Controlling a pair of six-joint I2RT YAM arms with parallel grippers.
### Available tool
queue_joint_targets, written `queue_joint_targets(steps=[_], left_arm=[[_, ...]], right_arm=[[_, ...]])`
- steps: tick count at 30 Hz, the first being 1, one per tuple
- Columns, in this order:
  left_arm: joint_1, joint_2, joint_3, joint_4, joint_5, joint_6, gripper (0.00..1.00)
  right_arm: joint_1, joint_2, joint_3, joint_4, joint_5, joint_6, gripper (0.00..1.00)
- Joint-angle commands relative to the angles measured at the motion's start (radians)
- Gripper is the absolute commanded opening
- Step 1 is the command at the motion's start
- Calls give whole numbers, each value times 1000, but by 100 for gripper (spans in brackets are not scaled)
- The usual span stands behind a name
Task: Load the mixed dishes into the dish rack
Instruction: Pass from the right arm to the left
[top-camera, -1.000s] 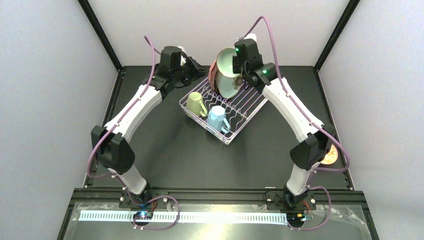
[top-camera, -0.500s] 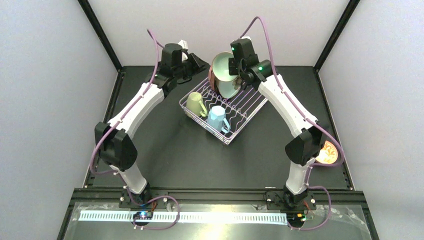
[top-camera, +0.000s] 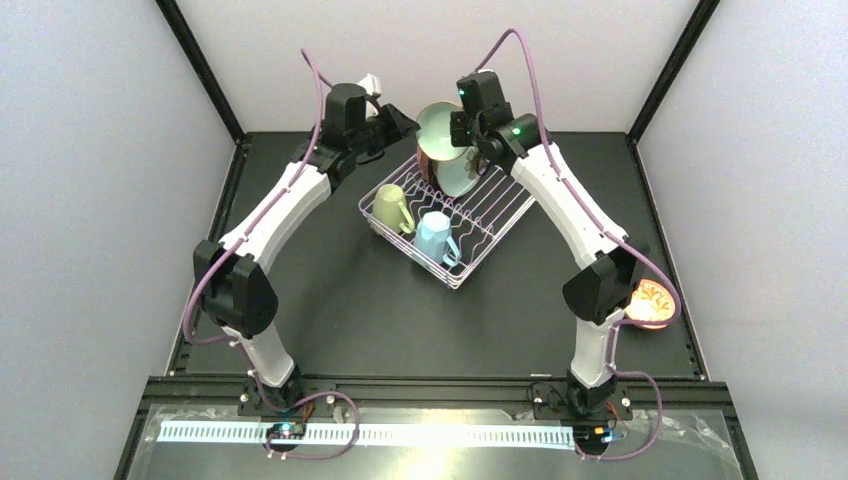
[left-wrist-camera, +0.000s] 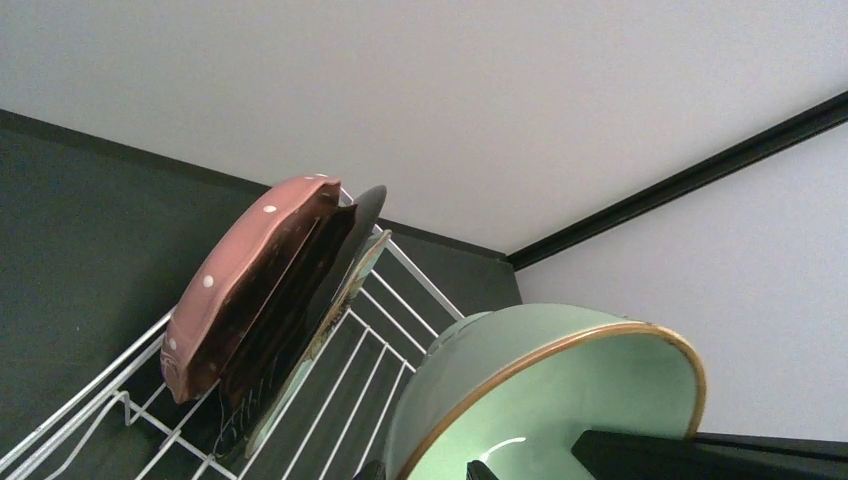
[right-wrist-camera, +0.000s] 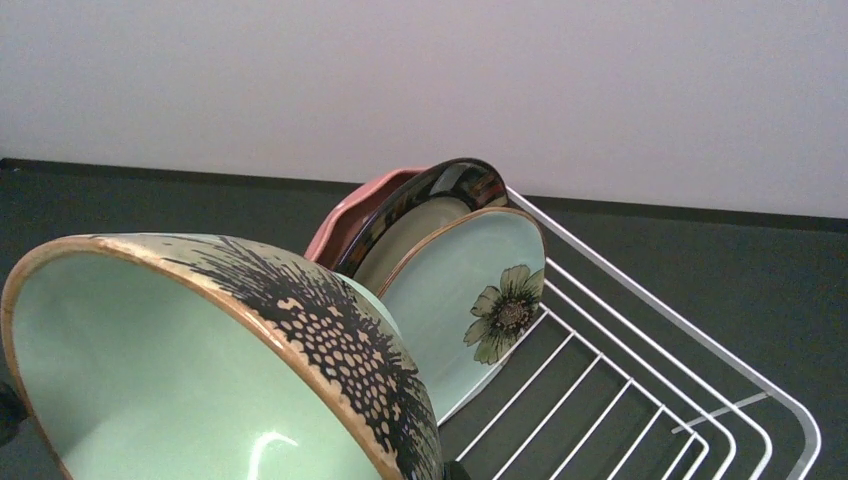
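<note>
Bowl (top-camera: 438, 125) hangs over the far end of the rack (top-camera: 497, 246) in the top view. The right jaws are clamped on its rim, and it is tipped on edge with its mouth turned toward the near side. It sits just in front of the plates (top-camera: 455, 178) standing in the far slots. Two mugs (top-camera: 433, 235) fill the near-left corner, and bare prongs lie between plates and mugs. The left jaws are at the bowl's left rim; they are parted, with the rim between their tips. A small bowl (top-camera: 650, 302) sits on the surface (top-camera: 350, 300) by the right arm's elbow, well apart from the rack.

Left wrist view: the bowl (left-wrist-camera: 520, 400) fills the lower right, inside facing this camera, with the pink plate (left-wrist-camera: 250, 280) leaning in the rack to its left. The left jaws' tips show at the bottom edge, parted, with the rim between them.

Right wrist view: the bowl's (right-wrist-camera: 200, 370) rim is at lower left, the flowered plate (right-wrist-camera: 470, 300) is just behind it, and open wires spread to the right. The free slot seems to lie below and nearward of the bowl, so the right arm is the one placed to lower it, rim parallel to the plates.
</note>
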Motion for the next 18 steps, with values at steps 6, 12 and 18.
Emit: queue_joint_targets(steps=[6, 12, 18], left_arm=[[-19, 43, 53, 21, -25, 98, 45], [-25, 40, 45, -7, -65, 138, 45], [-28, 39, 35, -4, -84, 147, 45]], right_arm=[[0, 21, 108, -1, -42, 28, 0], [0, 19, 132, -18, -38, 19, 0], [0, 20, 144, -25, -55, 20, 0]])
